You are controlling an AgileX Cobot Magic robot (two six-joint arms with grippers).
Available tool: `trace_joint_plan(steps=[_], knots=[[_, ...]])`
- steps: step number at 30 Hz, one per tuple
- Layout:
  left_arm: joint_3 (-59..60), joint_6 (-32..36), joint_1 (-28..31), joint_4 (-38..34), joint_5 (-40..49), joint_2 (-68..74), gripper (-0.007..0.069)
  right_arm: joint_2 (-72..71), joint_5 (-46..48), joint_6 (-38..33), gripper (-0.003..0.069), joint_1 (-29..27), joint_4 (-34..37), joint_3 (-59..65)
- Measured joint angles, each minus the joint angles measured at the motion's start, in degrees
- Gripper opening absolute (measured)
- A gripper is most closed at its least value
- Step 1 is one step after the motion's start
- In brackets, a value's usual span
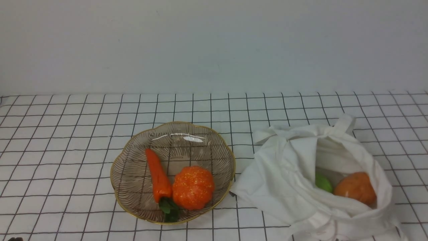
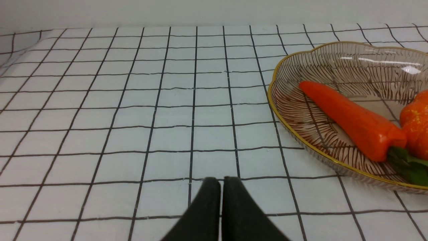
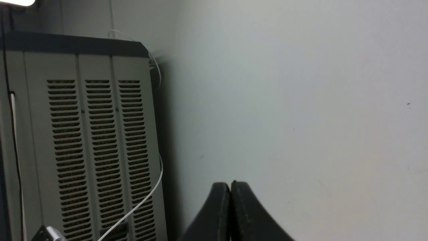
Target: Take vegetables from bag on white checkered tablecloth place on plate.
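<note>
The plate [image 1: 133,167] [image 2: 294,127], brownish glass with a gold scalloped rim, rests on the checkered tablecloth [image 1: 67,140] [image 2: 133,100]. In it lies the orange carrot [image 1: 157,175] [image 2: 351,117] with dark green leaves. To its right the white cloth bag [image 1: 284,177] lies open, showing a smooth orange lump [image 1: 356,187] and a small green piece [image 1: 322,182] inside. My left gripper [image 2: 221,180] is shut and empty, low over the cloth left of the plate. My right gripper [image 3: 230,184] is shut and empty, facing a wall away from the table. Neither arm shows in the front view.
A glittery orange pumpkin [image 1: 193,187] [image 2: 416,120] sits in the plate beside the carrot. A grey vented cabinet [image 3: 83,140] with a white cable stands in the right wrist view. A pale wall rises behind the table.
</note>
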Motion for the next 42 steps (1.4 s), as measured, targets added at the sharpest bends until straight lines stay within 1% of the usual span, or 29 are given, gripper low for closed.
trace_joint_plan(steps=[2,4,5,6,9,10,11,12,13,16,19,21,24,32,42], knots=[[0.0,0.0,0.0,0.0,0.0,0.0,-0.0008,0.0,0.0,-0.9,-0.0014,-1.0,-0.7,0.8],[0.0,0.0,0.0,0.0,0.0,0.0,-0.0008,0.0,0.1,-1.0,-0.0014,-3.5,-1.1,1.3],[0.0,0.0,0.0,0.0,0.0,0.0,-0.0008,0.0,0.2,-1.2,-0.0014,-10.0,-1.4,2.9],[0.0,0.0,0.0,0.0,0.0,0.0,-0.0008,0.0,0.2,-1.2,-0.0014,-10.0,-1.4,3.1],[0.0,0.0,0.0,0.0,0.0,0.0,-0.0008,0.0,1.2,-1.2,-0.0014,-24.8,-1.5,7.4],[0.0,0.0,0.0,0.0,0.0,0.0,-0.0008,0.0,1.3,-1.2,-0.0014,-24.8,-1.5,7.6],[0.0,0.0,0.0,0.0,0.0,0.0,-0.0008,0.0,1.5,-1.2,-0.0014,-27.7,-1.5,8.7],[0.0,0.0,0.0,0.0,0.0,0.0,-0.0008,0.0,2.0,-1.2,-0.0014,-31.8,-1.5,10.4],[0.0,0.0,0.0,0.0,0.0,0.0,-0.0008,0.0,3.1,-1.3,-0.0014,-37.4,-1.5,13.3],[0.0,0.0,0.0,0.0,0.0,0.0,-0.0008,0.1,5.6,-1.4,-0.0014,-44.6,-1.5,18.2],[0.0,0.0,0.0,0.0,0.0,0.0,-0.0008,0.1,9.4,-1.4,-0.0014,-49.2,-1.7,20.6],[0.0,0.0,0.0,0.0,0.0,0.0,-0.0008,0.1,11.8,-1.4,-0.0014,-50.5,-2.4,20.7],[0.0,0.0,0.0,0.0,0.0,0.0,-0.0008,0.1,12.7,-1.7,-0.0014,-50.7,-2.9,20.6],[0.0,0.0,0.0,0.0,0.0,0.0,-0.0008,0.1,12.9,-1.2,-0.0014,-47.7,-2.9,20.5],[0.0,0.0,0.0,0.0,0.0,0.0,-0.0008,0.1,12.9,-1.2,-0.0014,-47.2,-2.9,20.5]])
